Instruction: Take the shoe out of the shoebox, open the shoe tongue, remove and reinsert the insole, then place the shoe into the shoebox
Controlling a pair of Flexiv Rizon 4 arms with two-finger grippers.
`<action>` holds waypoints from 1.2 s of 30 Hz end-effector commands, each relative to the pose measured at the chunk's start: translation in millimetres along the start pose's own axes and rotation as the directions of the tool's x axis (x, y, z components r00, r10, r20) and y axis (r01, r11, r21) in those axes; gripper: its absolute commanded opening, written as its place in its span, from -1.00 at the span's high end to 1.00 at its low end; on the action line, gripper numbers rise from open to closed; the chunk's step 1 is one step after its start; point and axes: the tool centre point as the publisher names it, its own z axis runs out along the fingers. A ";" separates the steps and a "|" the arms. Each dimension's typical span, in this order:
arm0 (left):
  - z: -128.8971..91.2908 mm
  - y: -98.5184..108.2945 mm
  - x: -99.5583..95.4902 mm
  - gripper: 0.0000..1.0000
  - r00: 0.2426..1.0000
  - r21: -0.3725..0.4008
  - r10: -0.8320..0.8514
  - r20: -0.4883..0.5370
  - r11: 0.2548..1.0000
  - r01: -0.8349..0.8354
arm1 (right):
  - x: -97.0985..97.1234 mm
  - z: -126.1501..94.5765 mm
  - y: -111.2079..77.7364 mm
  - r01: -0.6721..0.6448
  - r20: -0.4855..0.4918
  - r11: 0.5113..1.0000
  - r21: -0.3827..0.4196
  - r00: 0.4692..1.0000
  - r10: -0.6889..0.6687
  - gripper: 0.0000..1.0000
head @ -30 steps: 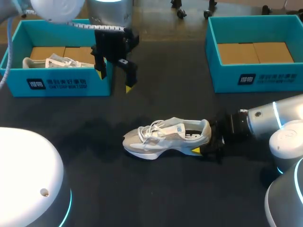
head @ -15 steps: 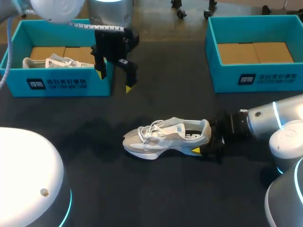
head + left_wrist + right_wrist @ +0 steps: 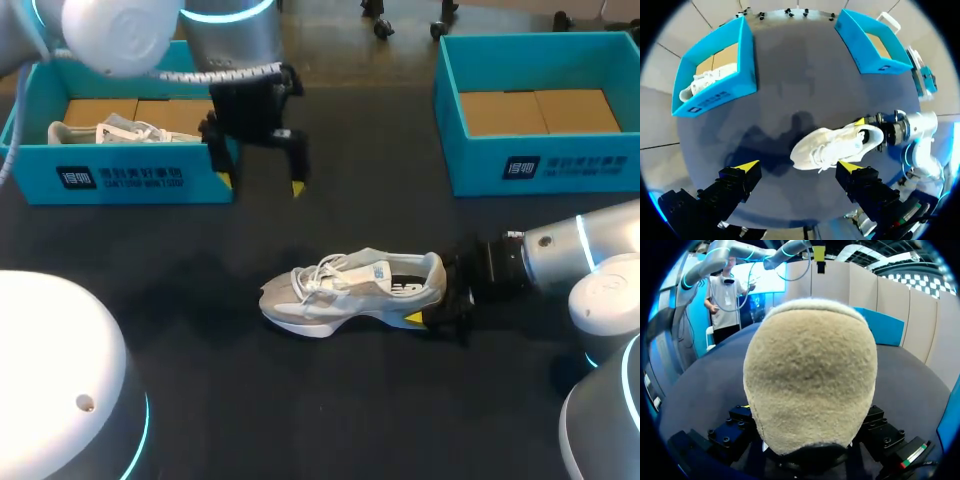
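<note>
The white-and-grey sneaker (image 3: 350,290) lay on its sole in the middle of the dark table (image 3: 380,400), toe to the left and heel to the right, outside both boxes. The right gripper (image 3: 432,295) had its fingers closed on either side of the padded heel (image 3: 810,375), one yellow tip showing at the near side of the sole. The left gripper (image 3: 260,184) hung in the air just right of the left shoebox (image 3: 120,178), fingers spread wide and holding nothing. That box held a second sneaker (image 3: 105,131). The right shoebox (image 3: 540,165), at the far right, showed only its cardboard lining.

From where I stood the sneaker looked light, with a soft fabric upper that would give under pressure and a firmer foam sole. The heel seemed the best place to pin it, being padded yet backed by a stiffer cup. The tongue (image 3: 368,272) was thin and floppy, best pinched at its free upper edge, clear of the loose laces (image 3: 320,275), which could snag a fingertip. An insole would likely bend easily, so a shallow grip at its heel end seemed safest.
</note>
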 end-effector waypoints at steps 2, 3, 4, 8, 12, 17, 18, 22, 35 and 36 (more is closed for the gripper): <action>8.5 24.8 18.3 -1.00 0.999 0.017 0.043 -0.005 0.999 -0.043 | 0.7 3.4 -0.1 0.000 0.001 1.000 0.004 1.000 0.000 1.00; 11.0 27.8 22.4 -1.00 0.999 0.017 0.047 -0.003 0.999 -0.047 | 0.7 3.4 -0.1 0.000 0.001 1.000 0.004 1.000 0.000 1.00; 14.8 30.4 26.7 -1.00 0.998 0.023 0.055 -0.002 0.998 -0.055 | 0.7 3.4 -0.1 0.000 0.001 1.000 0.004 1.000 0.000 1.00; 29.2 37.7 41.9 -1.00 0.998 0.011 0.056 -0.018 0.998 -0.055 | 0.7 3.4 -0.1 0.000 0.001 1.000 0.004 1.000 0.000 1.00; 44.4 44.2 59.1 -1.00 0.999 0.003 0.044 -0.022 0.999 -0.044 | 0.7 3.4 -0.1 0.000 0.001 1.000 0.004 1.000 0.000 1.00; 61.9 50.1 79.5 -1.00 0.999 -0.016 0.021 -0.036 1.000 -0.021 | 0.7 3.4 -0.1 0.000 0.001 1.000 0.004 1.000 0.000 1.00; 66.5 50.6 82.6 -1.00 1.000 0.000 0.022 -0.021 1.000 -0.022 | 0.7 3.4 -0.1 0.000 0.001 1.000 0.004 1.000 0.000 1.00; 81.4 45.7 91.1 -1.00 1.000 -0.014 -0.009 -0.004 1.000 0.009 | 0.7 3.4 -0.1 0.000 0.001 1.000 0.004 1.000 0.000 1.00; 108.3 25.1 120.7 -1.00 0.988 -0.016 -0.127 0.083 0.992 0.129 | 0.7 3.4 -0.1 0.000 0.001 1.000 0.004 1.000 0.000 1.00; 109.0 24.5 122.1 -1.00 0.988 -0.020 -0.127 0.087 0.991 0.129 | 0.7 3.4 -0.1 0.000 0.001 1.000 0.004 1.000 0.000 1.00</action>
